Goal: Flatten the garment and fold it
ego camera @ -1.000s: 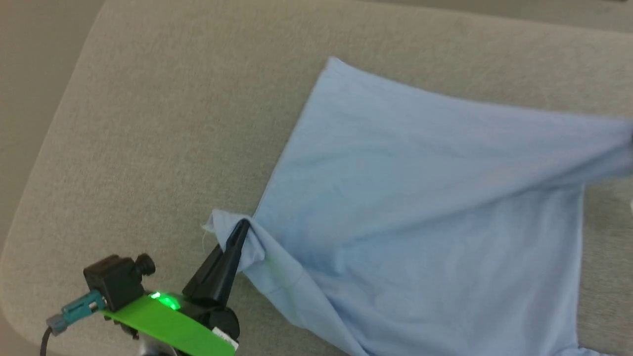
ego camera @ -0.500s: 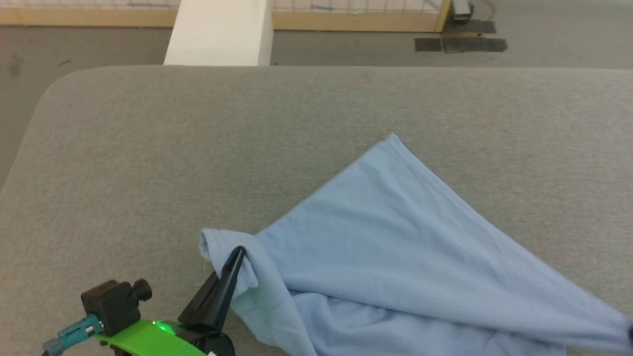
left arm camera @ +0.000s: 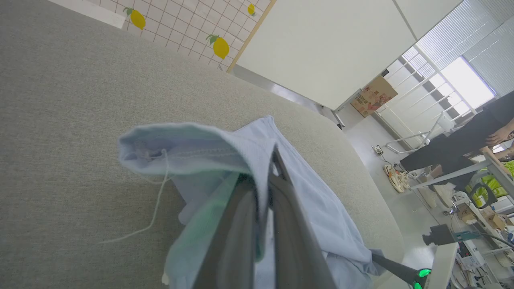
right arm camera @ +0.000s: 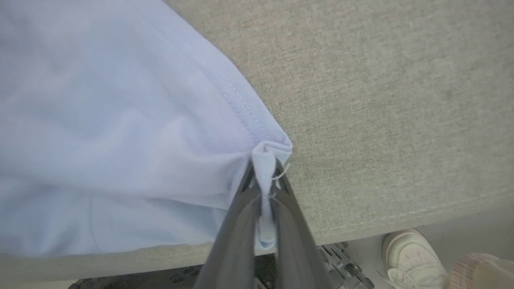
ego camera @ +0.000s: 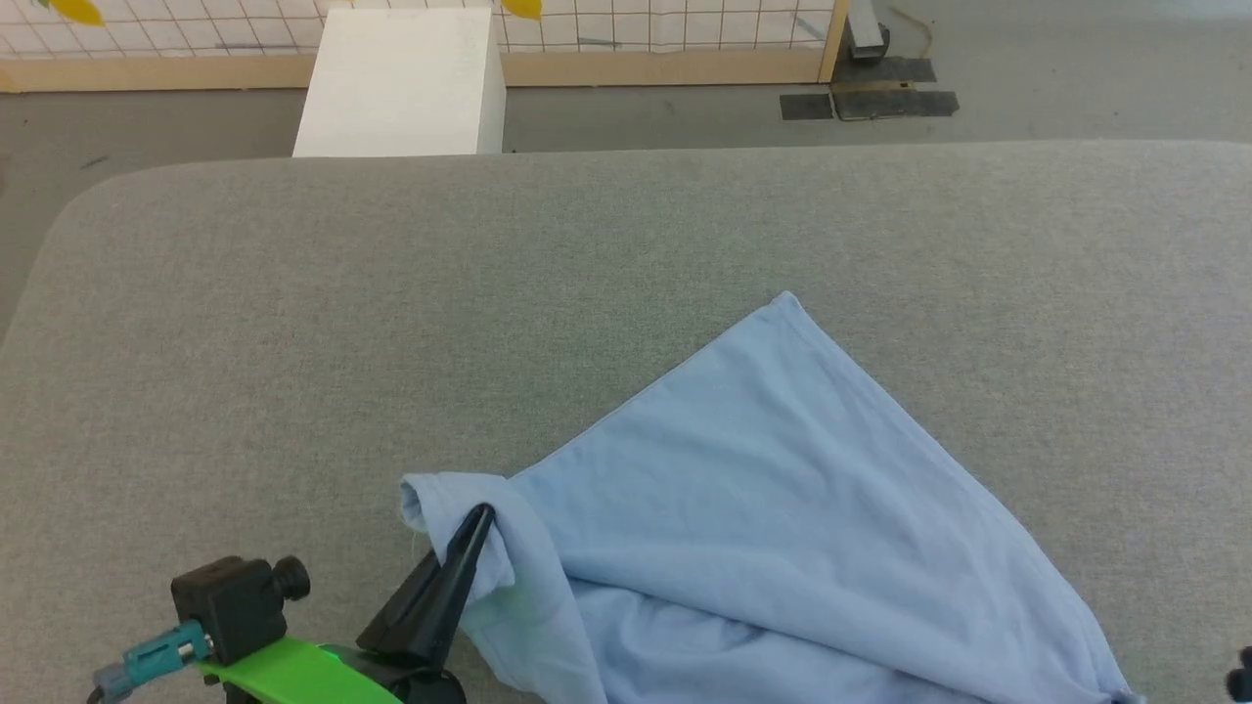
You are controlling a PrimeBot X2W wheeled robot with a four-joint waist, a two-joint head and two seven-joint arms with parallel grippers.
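Cloth of pale blue, the garment [ego camera: 782,508] lies on the grey surface [ego camera: 293,323], on the surface's near half and right of its middle. One pointed corner reaches toward the surface's centre, and the rest spreads in loose folds down toward its near edge. The left gripper [ego camera: 480,513] is over the surface's near left part, its jaws pressed together on a bunched corner of the garment. In the left wrist view the hem curls over the dark tips, and a loose thread [left arm camera: 156,208] trails from it down toward the surface. The right gripper [right arm camera: 263,170] is just inside the surface's near edge, where a stitched seam runs. Its jaws are pinched narrow on another hemmed corner, the fabric squeezed into a thin pleat between them. Between the two grips the cloth is wrinkled, not flat. Beyond the surface's far edge a white block [ego camera: 401,83] stands on the floor, with a gridded panel [ego camera: 636,24] bearing yellow lemon shapes behind it. Below the surface's near edge a pale shoe [right arm camera: 409,253] shows.
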